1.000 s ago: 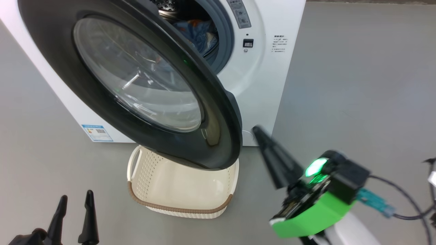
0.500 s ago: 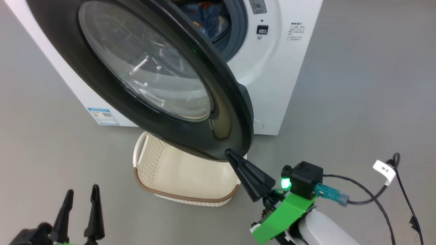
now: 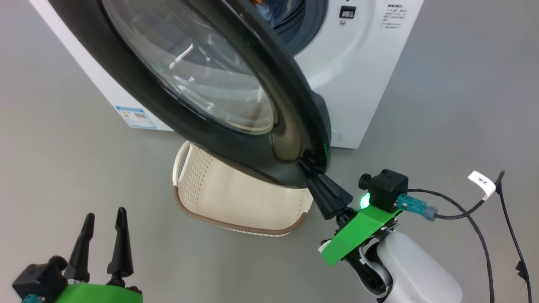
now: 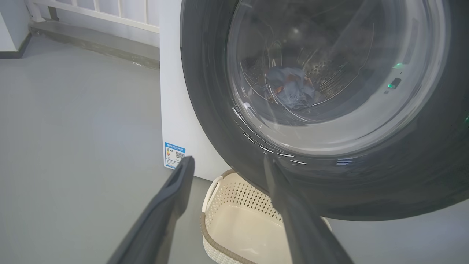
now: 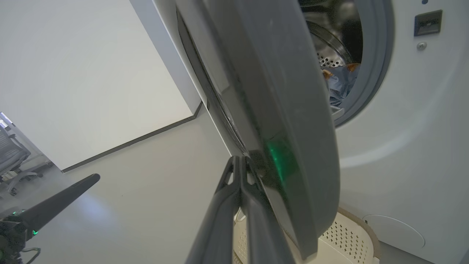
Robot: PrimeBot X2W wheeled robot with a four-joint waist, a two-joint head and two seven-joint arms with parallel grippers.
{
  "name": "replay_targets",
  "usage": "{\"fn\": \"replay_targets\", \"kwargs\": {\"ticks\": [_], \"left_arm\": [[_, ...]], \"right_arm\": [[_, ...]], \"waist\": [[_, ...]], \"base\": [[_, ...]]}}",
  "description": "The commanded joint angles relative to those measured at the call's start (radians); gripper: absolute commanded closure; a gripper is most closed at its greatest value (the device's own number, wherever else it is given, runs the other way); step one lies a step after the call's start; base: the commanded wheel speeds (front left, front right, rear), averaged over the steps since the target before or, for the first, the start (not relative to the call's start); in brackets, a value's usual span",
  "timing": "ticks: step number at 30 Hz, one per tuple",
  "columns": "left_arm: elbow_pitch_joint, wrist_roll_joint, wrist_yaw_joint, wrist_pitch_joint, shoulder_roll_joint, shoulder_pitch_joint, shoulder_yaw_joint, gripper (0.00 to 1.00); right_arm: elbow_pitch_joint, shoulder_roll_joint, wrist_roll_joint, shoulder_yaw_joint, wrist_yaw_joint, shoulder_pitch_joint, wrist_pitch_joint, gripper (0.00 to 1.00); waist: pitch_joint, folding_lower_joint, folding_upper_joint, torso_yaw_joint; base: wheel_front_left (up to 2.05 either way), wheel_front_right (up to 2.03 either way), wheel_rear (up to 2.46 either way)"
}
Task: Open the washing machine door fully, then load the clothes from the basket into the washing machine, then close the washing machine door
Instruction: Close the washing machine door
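The right gripper (image 3: 304, 163), fingers pinched together, touches the washing machine door (image 3: 236, 147) at its 5 o'clock rim. The door stands ajar, with the clothes (image 5: 340, 82) inside the washing machine (image 3: 358, 84) and the basket (image 3: 236, 227) below at 6 o'clock. The left gripper (image 3: 105, 214), at 8 o'clock, is spread wide and empty

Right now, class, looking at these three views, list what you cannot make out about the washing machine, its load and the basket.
1. Head view: the washing machine door covers the back of the basket, so anything left there is hidden.
2. Left wrist view: the clothes are blurred by glare on that door; their number is unclear.
3. Head view: the blue label has print too small to read.
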Motion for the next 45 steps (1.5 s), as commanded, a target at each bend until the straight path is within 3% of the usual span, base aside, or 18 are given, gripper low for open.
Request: {"fn": "replay_targets", "kwargs": {"ticks": [1,16,45], "left_arm": [[-0.020,-0.002,-0.002,-0.006,0.008,-0.039,0.035,0.00],[-0.035,-0.008,-0.002,-0.006,0.005,-0.102,0.004,0.00],[-0.046,-0.028,-0.002,-0.006,0.001,-0.237,-0.111,0.00]], "right_arm": [[-0.018,0.022,-0.004,0.000,0.002,-0.032,-0.005,1.00],[0.024,0.025,-0.030,-0.137,0.002,-0.134,-0.005,1.00],[0.138,-0.054,-0.071,-0.350,0.002,-0.470,-0.005,1.00]], "waist": [[0.015,0.0000,-0.0001,0.010],[0.103,0.0000,-0.0001,0.039],[0.263,0.0000,-0.0001,0.160]], "base": [[0.00,0.00,0.00],[0.00,0.00,0.00],[0.00,0.00,0.00]]}}
